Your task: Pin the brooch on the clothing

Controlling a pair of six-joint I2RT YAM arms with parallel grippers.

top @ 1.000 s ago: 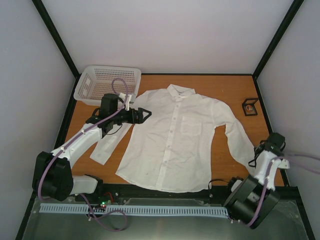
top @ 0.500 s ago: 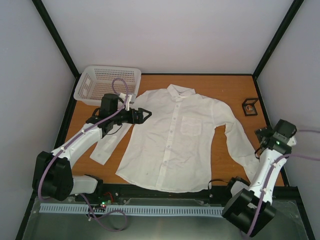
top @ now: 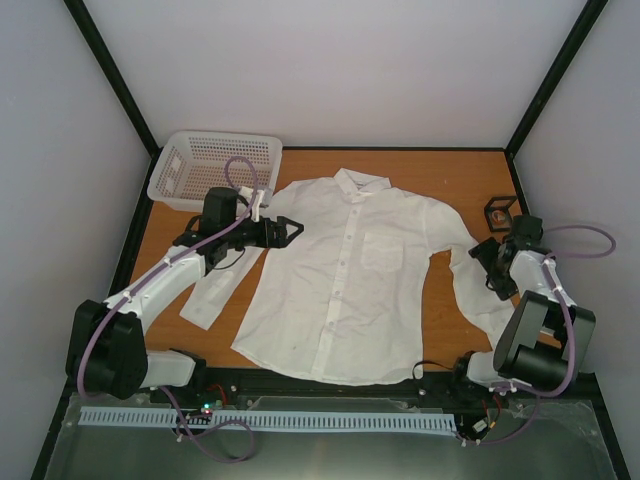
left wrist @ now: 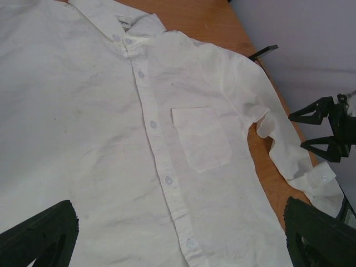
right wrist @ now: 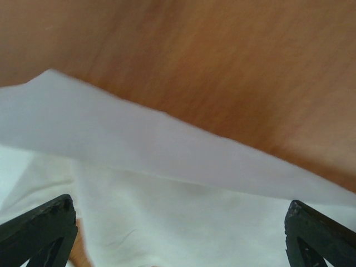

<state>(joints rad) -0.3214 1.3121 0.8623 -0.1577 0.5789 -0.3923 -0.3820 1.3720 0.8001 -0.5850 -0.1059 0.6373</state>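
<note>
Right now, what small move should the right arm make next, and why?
Probably ease the right gripper off the shirt sleeve toward the black frame cube just beyond it. Its jaws are open and empty, with only cloth and table beneath them.

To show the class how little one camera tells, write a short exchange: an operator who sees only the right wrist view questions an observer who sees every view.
Operator: I see only white cloth and brown wood between my fingertips. Where am I?
Observer: Your right pincer is open over the lower sleeve of the shirt, which lies spread flat with its front up.
Operator: Is anything else close by?
Observer: Yes, a black frame cube stands on the table just beyond your wrist, clear of the sleeve.
</note>
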